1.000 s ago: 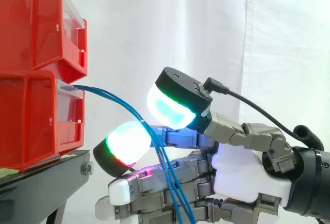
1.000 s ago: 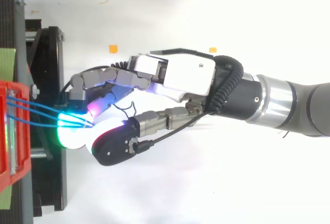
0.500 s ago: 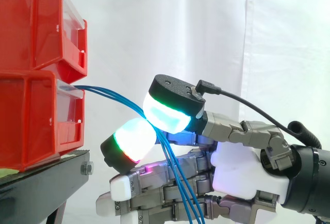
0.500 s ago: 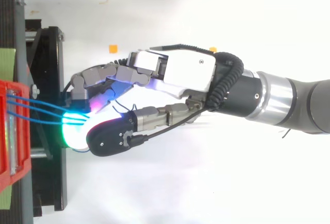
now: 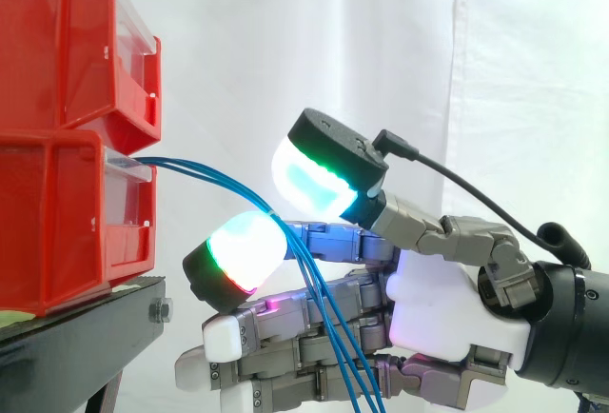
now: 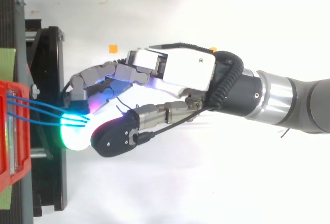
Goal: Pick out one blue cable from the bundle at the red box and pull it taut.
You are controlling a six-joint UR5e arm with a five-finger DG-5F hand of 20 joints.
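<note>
**Side view.** Lower red bin (image 5: 57, 213) at the left edge, on the black stand (image 5: 76, 337). The blue cables (image 5: 205, 173) leave the bin's front lip, arc right over a raised fingertip (image 5: 243, 251) and run down across the hand (image 5: 433, 304), where the bottom edge cuts them off. The hand is narrowly open, thumb pad (image 5: 319, 180) just above that fingertip. There is open room above.

**Top view.** The cables (image 6: 36, 111) run from the bin (image 6: 15, 180) to the hand (image 6: 185, 72). The thumb hides where they go next.

White curtain (image 5: 381, 51) behind; black stand (image 5: 76, 337) at left; pale floor (image 6: 180, 193), orange mark (image 6: 113, 48).
</note>
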